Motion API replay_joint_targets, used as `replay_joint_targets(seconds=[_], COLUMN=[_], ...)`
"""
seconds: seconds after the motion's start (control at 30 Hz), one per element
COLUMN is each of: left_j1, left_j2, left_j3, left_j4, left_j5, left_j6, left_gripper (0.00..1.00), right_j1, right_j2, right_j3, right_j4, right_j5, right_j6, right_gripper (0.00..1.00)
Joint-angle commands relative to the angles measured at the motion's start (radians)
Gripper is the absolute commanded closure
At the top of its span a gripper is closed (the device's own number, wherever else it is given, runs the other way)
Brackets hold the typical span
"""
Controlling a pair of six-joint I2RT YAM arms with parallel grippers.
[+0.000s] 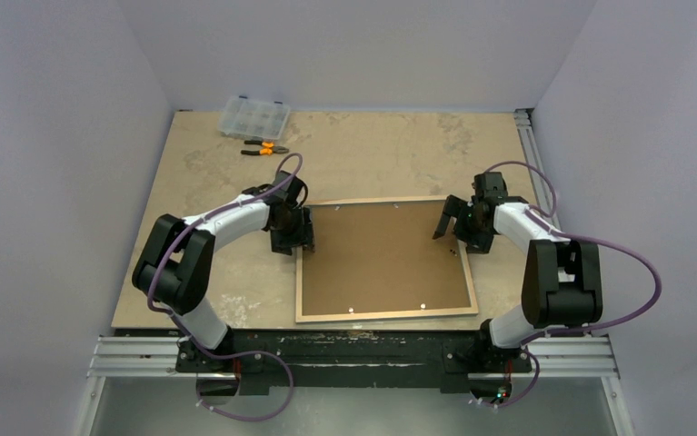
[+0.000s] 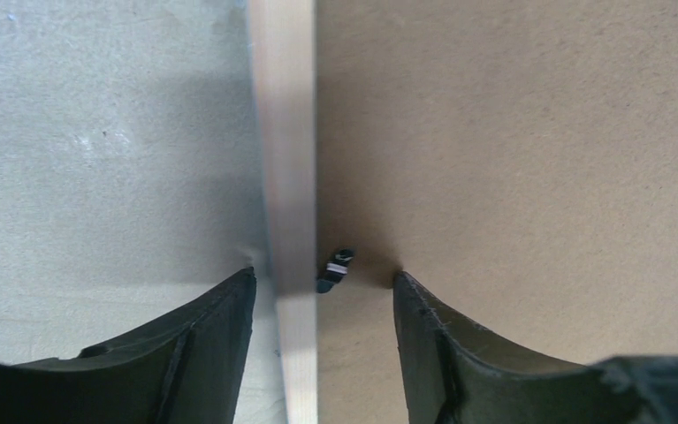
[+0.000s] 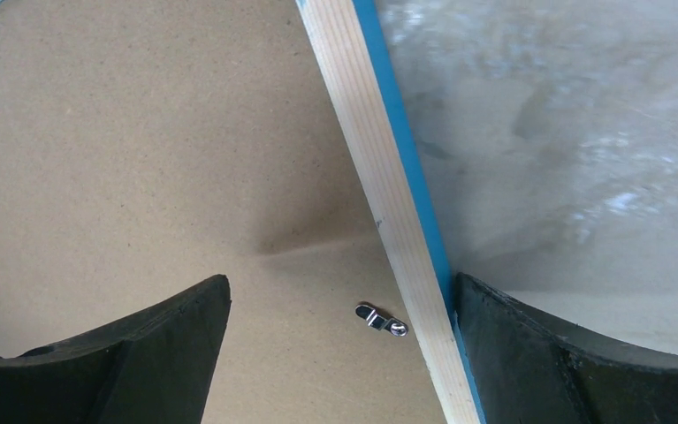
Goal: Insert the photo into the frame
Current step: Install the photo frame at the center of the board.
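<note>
The frame is lying face down at the centre of the table, wood back up, and the brown backing board is being held inside it. The photo is not being shown anywhere; whether it is lying under the board cannot be told. The left gripper is being held spread over the left rail, with a small black clip between its fingers. The right gripper is being held wide apart across the right rail, with a silver clip between its fingers. By the look of it, the clips are being worked. The next move is likely calling for a fingertip to be set against a clip and the clip turned. At the upper left a clear compartment box is being shown, its contents too small to make out, with orange-handled pliers just beside it.
</note>
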Motion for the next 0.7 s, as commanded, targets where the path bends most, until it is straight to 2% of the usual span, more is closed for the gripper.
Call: replay_joint_targets(seconds=[0.0,0.13,0.2,0.3,0.37,0.4,0.57,0.6,0.67], left_j1=[-0.004,-0.004,-0.004,-0.004,-0.005,-0.004,-0.002,0.0,0.011], left_j2=[0.054,0.083,0.1,0.113,0.115,0.115,0.116,0.116,0.108], left_j3=[0.017,0.02,0.021,0.02,0.02,0.021,0.046,0.052,0.059], left_j4=[0.002,0.002,0.001,-0.002,-0.002,-0.001,0.005,0.006,0.015], left_j5=[-0.125,-0.157,-0.167,-0.172,-0.173,-0.171,-0.133,-0.121,-0.082], left_j6=[0.015,0.007,0.006,0.007,0.008,0.007,0.017,0.017,0.022], left_gripper=[0.46,0.51,0.59,0.83,0.97,1.0,1.0,0.97,0.78], right_j1=[0.06,0.063,0.063,0.062,0.063,0.064,0.066,0.071,0.085], right_j2=[0.056,0.061,0.065,0.062,0.061,0.061,0.058,0.06,0.06], right_j3=[-0.038,-0.032,-0.032,-0.036,-0.038,-0.038,-0.04,-0.039,-0.036], right_j4=[0.064,0.061,0.059,0.058,0.06,0.058,0.053,0.05,0.044], right_j5=[-0.13,-0.132,-0.135,-0.14,-0.145,-0.146,-0.154,-0.155,-0.151], right_j6=[0.03,0.024,0.021,0.018,0.015,0.014,0.009,0.007,0.004], right_gripper=[0.04,0.04,0.04,0.04,0.05,0.05,0.05,0.05,0.05])
